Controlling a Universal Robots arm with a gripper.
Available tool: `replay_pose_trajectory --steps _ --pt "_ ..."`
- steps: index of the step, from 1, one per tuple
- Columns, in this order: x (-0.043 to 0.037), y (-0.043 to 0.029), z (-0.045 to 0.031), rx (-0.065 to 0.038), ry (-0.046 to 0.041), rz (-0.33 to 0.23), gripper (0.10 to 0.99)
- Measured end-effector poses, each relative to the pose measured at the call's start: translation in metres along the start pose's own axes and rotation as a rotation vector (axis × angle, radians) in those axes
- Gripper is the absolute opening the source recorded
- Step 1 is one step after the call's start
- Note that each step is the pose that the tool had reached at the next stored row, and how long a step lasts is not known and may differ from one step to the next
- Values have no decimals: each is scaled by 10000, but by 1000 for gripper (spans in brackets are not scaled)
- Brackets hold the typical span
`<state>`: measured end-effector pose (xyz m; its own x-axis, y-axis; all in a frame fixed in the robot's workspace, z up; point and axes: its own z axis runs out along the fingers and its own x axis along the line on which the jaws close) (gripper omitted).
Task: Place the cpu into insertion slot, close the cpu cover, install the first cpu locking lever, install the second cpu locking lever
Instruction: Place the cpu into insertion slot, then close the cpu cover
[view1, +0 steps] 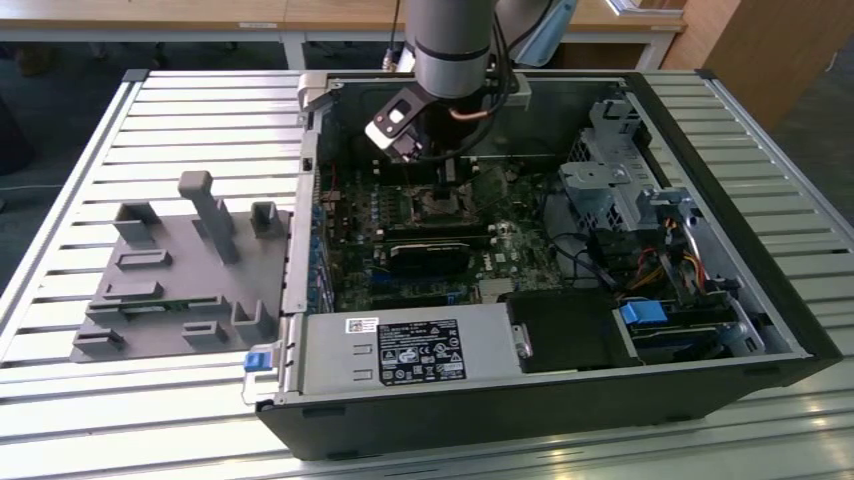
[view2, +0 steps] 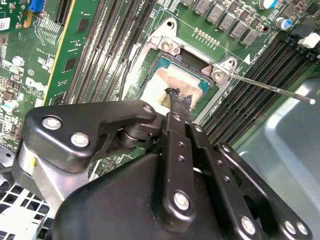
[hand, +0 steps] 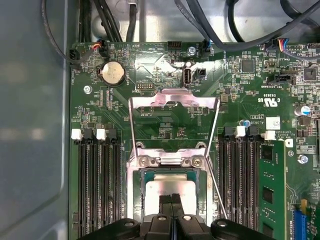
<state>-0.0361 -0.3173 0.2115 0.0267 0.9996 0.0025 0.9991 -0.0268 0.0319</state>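
The cpu (hand: 172, 186) lies flat in the motherboard socket, its silver top (view2: 162, 82) smeared with pale residue. My gripper (hand: 172, 200) hangs straight over it, shut, with its black tips (view2: 178, 98) together and touching or just above the chip's top; nothing is held between them. The cpu cover (hand: 173, 98) stands raised at the socket's hinge side, and the board shows through its window. A thin locking lever (view2: 272, 88) sticks out free beside the socket, also seen as a wire (hand: 216, 187). In the exterior view my gripper (view1: 445, 175) reaches down into the open case above the socket (view1: 441, 207).
Memory slots (hand: 95, 185) flank the socket, with a green module (hand: 272, 192) on one side. The case holds a black card (view1: 434, 245), a drive cage (view1: 607, 190), cables (view1: 667, 265) and a power supply (view1: 414, 350). A grey fixture (view1: 174, 270) lies on the slatted table at the exterior view's left.
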Motion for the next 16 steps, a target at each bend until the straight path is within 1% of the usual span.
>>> replay_pose_trajectory --steps 16 --pt "0 2 -52 10 0 0 122"
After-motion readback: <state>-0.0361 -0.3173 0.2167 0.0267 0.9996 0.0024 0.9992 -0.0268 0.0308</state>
